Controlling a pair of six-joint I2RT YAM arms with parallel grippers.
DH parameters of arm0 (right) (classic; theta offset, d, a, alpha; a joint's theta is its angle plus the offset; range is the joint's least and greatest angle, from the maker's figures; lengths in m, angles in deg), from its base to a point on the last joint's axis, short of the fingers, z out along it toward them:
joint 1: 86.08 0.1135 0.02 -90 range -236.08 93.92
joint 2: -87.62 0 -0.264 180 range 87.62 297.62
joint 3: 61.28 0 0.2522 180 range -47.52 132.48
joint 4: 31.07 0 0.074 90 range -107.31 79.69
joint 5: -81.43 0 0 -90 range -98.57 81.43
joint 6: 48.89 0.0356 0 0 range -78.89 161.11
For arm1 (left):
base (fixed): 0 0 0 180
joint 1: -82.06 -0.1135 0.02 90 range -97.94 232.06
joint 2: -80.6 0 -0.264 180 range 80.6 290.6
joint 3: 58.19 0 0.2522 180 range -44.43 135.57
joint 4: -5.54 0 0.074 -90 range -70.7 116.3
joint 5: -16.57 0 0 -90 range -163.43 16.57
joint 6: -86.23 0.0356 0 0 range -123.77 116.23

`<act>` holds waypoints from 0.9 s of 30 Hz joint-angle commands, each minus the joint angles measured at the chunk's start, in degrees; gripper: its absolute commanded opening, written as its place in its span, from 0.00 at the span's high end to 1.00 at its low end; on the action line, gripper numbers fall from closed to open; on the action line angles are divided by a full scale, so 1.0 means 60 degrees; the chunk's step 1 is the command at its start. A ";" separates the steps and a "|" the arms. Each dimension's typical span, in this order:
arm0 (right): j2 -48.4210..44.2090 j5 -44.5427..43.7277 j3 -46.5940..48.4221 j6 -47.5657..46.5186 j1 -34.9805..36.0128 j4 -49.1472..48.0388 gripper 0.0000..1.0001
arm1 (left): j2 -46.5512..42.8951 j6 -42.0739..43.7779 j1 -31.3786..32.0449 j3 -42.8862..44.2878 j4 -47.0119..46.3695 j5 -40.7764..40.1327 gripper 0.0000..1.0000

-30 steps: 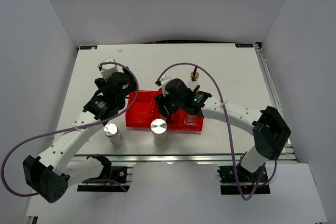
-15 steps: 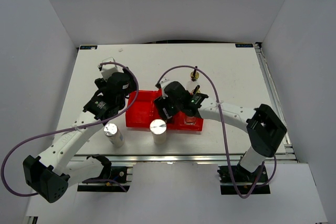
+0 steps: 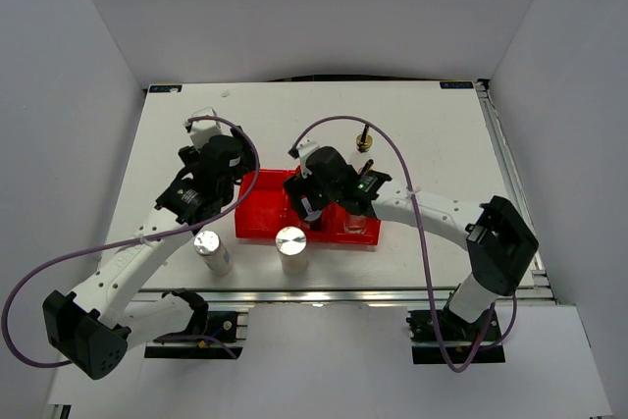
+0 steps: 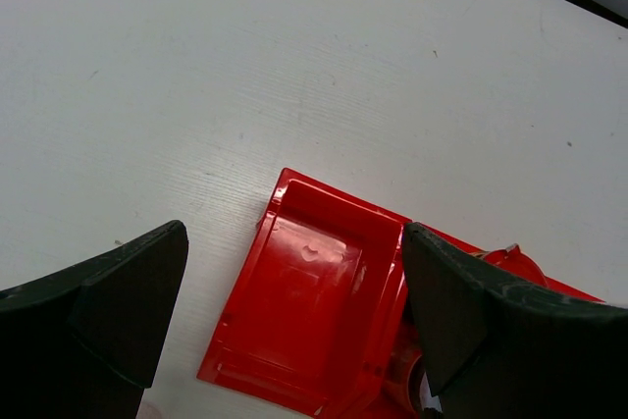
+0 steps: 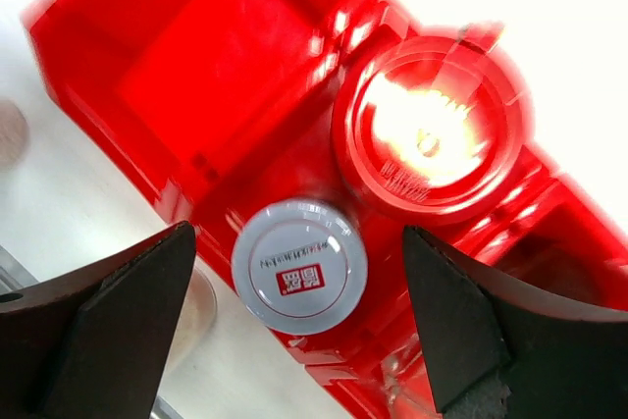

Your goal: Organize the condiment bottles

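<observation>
While the left claw (image 4: 292, 242) and right claw (image 5: 299, 231) hang spread and empty above the red tray (image 5: 196, 56), a silver-lidded jar (image 5: 299, 267) and a red-lidded jar (image 5: 429, 130) sit side by side inside it. Two metal cylinders (image 3: 210, 246) (image 3: 291, 242) stand on the tabletop (image 3: 442, 125) just beside it.

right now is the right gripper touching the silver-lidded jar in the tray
Apart. The right wrist view shows the right gripper open, its fingers either side of the silver-lidded jar with red tray visible in both gaps.
</observation>
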 commanded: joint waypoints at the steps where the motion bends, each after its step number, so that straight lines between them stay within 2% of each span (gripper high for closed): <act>1: -0.0812 -0.0645 0.1100 -0.0341 0.0065 0.0095 0.10 | -0.0116 -0.0152 -0.0025 0.0404 0.0141 0.0323 0.02; 10: -0.1574 -0.0661 0.3224 -0.1439 0.0079 0.0579 0.11 | -0.0131 -0.0343 0.0062 0.0331 -0.0006 0.1787 0.02; 16: -0.2554 -0.3031 0.3651 -0.2201 -0.0300 0.0390 0.11 | 0.0351 -0.0358 0.1189 0.0624 0.0287 0.1803 0.02; 21: -0.3741 -0.2903 0.2906 -0.1253 -0.2611 0.0857 0.11 | 0.0631 -0.0124 0.2170 0.1150 0.1352 0.1277 0.02; 22: -0.4221 -0.2786 0.2251 -0.0829 -0.3500 0.0858 0.11 | 0.0689 -0.0109 0.2303 0.1209 0.1589 0.1203 0.02; 27: -0.5630 -0.3384 0.0489 0.0009 -0.5309 0.0711 0.10 | 0.0704 -0.0137 0.2976 0.1239 0.2776 0.1598 0.02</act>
